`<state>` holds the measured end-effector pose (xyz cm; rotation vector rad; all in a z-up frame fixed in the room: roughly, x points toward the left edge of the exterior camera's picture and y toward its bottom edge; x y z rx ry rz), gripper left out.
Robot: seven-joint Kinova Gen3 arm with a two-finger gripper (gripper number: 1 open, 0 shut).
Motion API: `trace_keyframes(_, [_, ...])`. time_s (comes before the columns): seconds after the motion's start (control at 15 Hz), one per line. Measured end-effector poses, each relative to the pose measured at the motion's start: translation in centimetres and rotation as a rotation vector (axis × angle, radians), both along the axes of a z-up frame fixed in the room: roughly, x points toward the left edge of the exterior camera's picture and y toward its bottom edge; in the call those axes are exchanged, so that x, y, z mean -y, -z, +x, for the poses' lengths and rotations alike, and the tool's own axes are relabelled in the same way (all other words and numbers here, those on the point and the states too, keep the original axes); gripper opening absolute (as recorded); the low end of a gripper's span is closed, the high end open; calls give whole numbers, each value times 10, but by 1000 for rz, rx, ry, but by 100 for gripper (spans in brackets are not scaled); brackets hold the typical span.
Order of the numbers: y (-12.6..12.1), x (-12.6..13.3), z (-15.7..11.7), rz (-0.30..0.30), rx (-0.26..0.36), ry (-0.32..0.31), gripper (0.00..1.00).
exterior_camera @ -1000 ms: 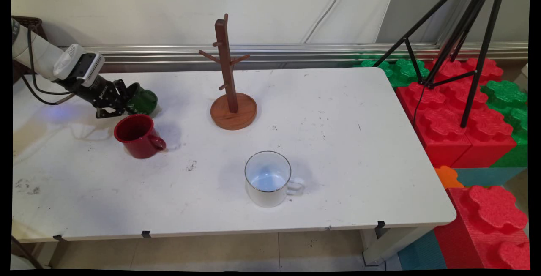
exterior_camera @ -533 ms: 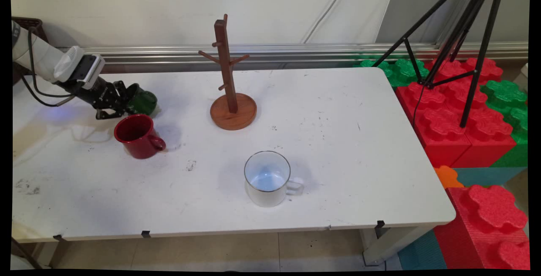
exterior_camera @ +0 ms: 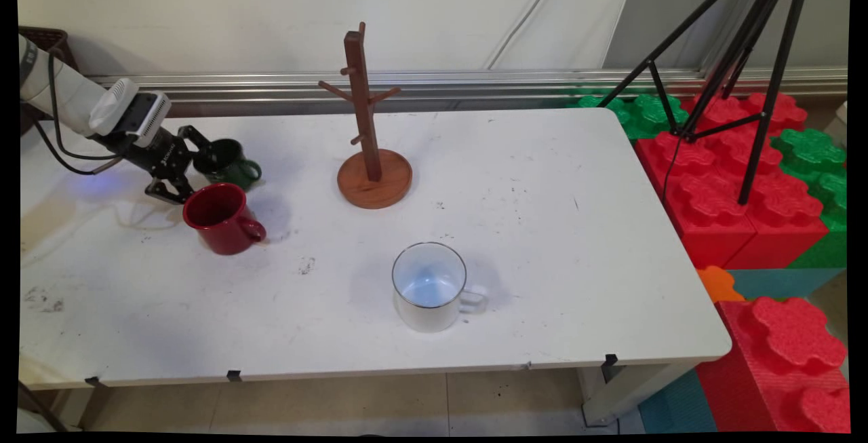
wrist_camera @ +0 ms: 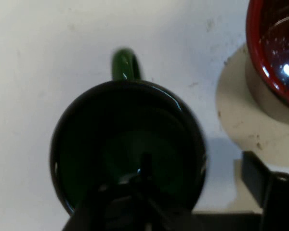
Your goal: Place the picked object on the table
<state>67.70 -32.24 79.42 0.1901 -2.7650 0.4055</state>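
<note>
A dark green mug (exterior_camera: 229, 165) stands upright at the table's far left, handle pointing right. My gripper (exterior_camera: 188, 167) is open just left of it, one finger by its far rim, the other low beside the red mug (exterior_camera: 220, 218). In the hand view I look down into the green mug (wrist_camera: 127, 144), its handle at the top. The gripper (wrist_camera: 197, 195) spans the mug's right rim, with one finger (wrist_camera: 266, 185) outside it. I cannot tell whether a finger touches the mug. The red mug (wrist_camera: 275, 45) shows at the upper right.
A wooden mug tree (exterior_camera: 369, 127) with bare pegs stands right of the green mug. A white enamel mug (exterior_camera: 429, 287) sits near the table's front middle. Red and green foam blocks (exterior_camera: 739, 185) and a black tripod (exterior_camera: 732, 56) lie beyond the table's right edge.
The green mug lay tipped in my shut gripper; now it stands upright on the table. The fingers have spread open and the hand has shifted slightly toward the table's front.
</note>
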Motion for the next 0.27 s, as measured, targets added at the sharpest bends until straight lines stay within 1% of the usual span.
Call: trace_keyframes(0.27, [-2,-1,1,-4,-8,-4,100])
